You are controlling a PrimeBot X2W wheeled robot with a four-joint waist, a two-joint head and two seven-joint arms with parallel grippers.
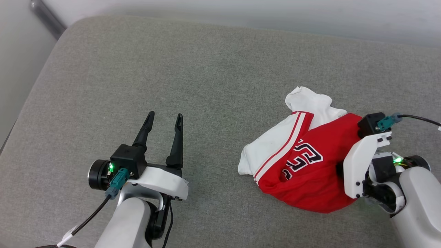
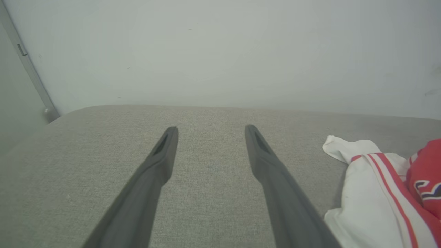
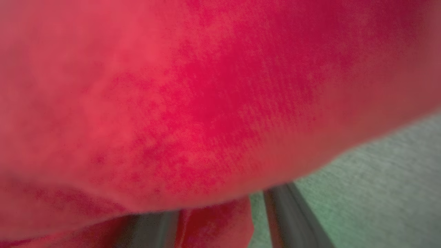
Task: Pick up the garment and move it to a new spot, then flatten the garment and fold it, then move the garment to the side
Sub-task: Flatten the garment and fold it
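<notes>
Meanwhile, left fingers point(image 1: 176, 141) spread apart; right fingers point(image 3: 287, 217) buried in garment point(image 1: 310, 179), grip cannot be told.

From my station this reads as a plain indoor room, more home-like than workshop. The work surface is a broad grey upholstered cushion point(image 1: 172, 69) with rounded corners, woven like a sofa seat or bed, set against a bare pale wall point(image 2: 220, 51). A grey metal strip point(image 1: 46, 18) stands at the corner. The garment point(image 1: 310, 179) lies crumpled on the cushion. Home or test room, I can't tell.
</notes>
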